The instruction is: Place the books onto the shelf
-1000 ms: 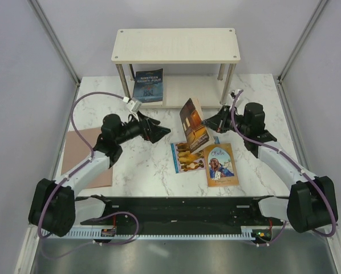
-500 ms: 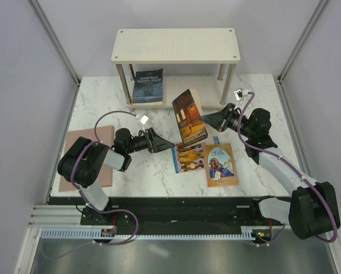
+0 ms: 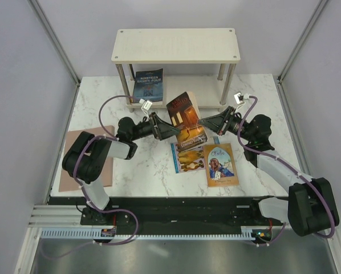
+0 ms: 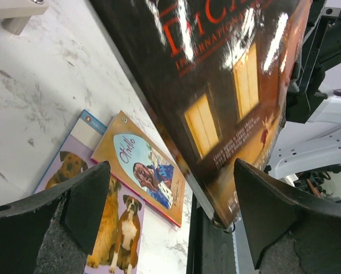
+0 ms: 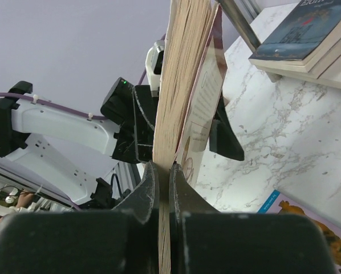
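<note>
A dark brown book [image 3: 186, 120] with lit windows on its cover hangs tilted above the table's middle. My right gripper [image 3: 207, 123] is shut on its page edge [image 5: 182, 74], the jaws pinching it [image 5: 162, 168]. My left gripper [image 3: 167, 130] stands open with the book's opposite edge [image 4: 216, 85] between its fingers, not clamped [image 4: 170, 165]. The dark blue Nineteen Eighty-Four book [image 3: 148, 85] lies on the lower board of the shelf [image 3: 176, 45]. The pale blue dogs book [image 3: 187, 158] and the tan portrait book [image 3: 220, 164] lie flat on the marble below.
A pinkish-brown sheet [image 3: 72, 141] lies at the table's left edge under my left arm. The shelf's silver posts [image 3: 227, 83] stand just behind the held book. Grey walls close in both sides.
My right gripper lifted the brown book and tilted it flatter. The left arm folded back and swung its open gripper right, up to the book's edge.
</note>
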Controlling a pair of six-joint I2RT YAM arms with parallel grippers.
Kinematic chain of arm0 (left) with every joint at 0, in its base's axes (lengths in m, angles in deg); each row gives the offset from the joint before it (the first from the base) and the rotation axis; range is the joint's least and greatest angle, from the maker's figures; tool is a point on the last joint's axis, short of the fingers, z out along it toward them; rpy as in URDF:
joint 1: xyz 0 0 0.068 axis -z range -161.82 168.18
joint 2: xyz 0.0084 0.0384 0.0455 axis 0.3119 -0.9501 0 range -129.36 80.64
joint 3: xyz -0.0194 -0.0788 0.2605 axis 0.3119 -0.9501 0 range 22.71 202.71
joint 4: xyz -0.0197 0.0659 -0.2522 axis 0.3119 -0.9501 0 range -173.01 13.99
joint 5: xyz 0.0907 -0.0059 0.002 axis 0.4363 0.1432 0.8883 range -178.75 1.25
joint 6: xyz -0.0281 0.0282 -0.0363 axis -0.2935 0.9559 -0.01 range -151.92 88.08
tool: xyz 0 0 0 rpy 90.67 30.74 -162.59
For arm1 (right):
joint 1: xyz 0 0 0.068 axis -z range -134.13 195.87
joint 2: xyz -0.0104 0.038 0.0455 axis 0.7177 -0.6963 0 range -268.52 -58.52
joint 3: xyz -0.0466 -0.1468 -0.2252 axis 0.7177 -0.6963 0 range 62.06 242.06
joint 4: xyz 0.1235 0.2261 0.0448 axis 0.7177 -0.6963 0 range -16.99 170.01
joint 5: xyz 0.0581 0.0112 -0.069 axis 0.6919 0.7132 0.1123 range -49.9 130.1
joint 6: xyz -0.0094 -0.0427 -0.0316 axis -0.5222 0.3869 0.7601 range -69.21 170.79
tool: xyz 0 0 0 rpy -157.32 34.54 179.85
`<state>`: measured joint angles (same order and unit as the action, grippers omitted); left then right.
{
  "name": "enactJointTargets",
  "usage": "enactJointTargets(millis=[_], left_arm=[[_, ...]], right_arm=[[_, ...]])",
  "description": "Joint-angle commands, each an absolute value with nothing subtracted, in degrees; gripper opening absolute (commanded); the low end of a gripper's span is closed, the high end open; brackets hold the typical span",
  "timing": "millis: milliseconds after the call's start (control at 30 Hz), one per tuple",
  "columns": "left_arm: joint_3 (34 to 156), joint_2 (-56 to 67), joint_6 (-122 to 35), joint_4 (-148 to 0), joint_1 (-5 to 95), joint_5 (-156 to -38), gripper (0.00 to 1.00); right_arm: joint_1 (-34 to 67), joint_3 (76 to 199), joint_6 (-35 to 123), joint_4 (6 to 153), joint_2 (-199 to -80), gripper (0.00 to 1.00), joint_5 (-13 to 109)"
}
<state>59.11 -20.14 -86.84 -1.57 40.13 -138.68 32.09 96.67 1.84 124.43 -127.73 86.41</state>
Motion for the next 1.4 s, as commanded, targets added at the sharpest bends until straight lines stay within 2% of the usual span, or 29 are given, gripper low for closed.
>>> enactJointTargets(millis=[0, 67, 167, 267, 300, 367, 400, 467, 633, 700, 833, 933, 1200, 1367], left_arm=[[63.84, -22.81, -88.09, 19.27, 41.73, -139.99, 0.94], [64.37, -22.99, -87.38, 19.27, 42.26, -139.38, 0.93], [65.24, -22.73, -87.38, 19.27, 42.52, -139.11, 0.86], [65.86, -21.68, -87.12, 19.27, 42.96, -139.38, 0.62], [66.04, -21.41, -87.12, 19.27, 42.96, -139.2, 0.5], [66.3, -20.27, -87.03, 19.27, 43.05, -139.29, 0.37], [66.48, -19.91, -87.12, 19.27, 43.05, -139.38, 0.17], [66.74, -19.04, -87.64, 19.27, 42.96, -139.55, 0.02], [66.48, -15.87, -89.31, 19.27, 41.65, -141.92, 0.02], [66.65, -15.43, -90.89, 19.27, 40.77, -144.28, 0.02], [68.84, -15.43, -93.35, 19.18, 37.7, -150.79, 0.02], [70.86, -15.52, -95.11, 19.27, 36.02, -156.68, 0.02], [72.54, -12.79, -95.38, 19.27, 33.74, -164.68, 0.02], [74.21, -13.67, -96.52, 19.27, 33.64, -165.13, 0.02]], right_arm=[[31.89, 96.25, -2.29, 136.86, -128.57, 0.0, 88.88], [31.89, 95.82, -3.43, 138.01, -128.83, 0.0, 89.06], [31.89, 95.2, -3.61, 138.28, -128.57, 0.0, 88.53], [31.72, 94.94, -3.79, 138.28, -128.83, 0.0, 88.44], [31.46, 94.94, -3.79, 138.02, -129.01, 0.0, 88.44], [31.28, 94.59, -3.7, 138.37, -129.62, 0.0, 88.53], [31.1, 94.5, -3.44, 137.67, -129.63, 0.0, 88.53], [31.02, 94.32, -1.61, 135.4, -129.71, 0.0, 88.36], [31.02, 95.46, 5.69, 124.85, -128.49, 0.0, 87.74], [31.1, 96.07, 9.37, 118.87, -128.05, 0.05, 86.86], [31.02, 96.69, 12.29, 115.52, -127.61, 0.49, 87.65], [31.02, 96.96, 13.52, 114.11, -127.87, 0.61, 88.44], [31.02, 96.61, 13.88, 115.07, -128.92, 0.66, 90.99], [31.02, 96.34, 11.6, 119.11, -129.97, 0.58, 93.45]])
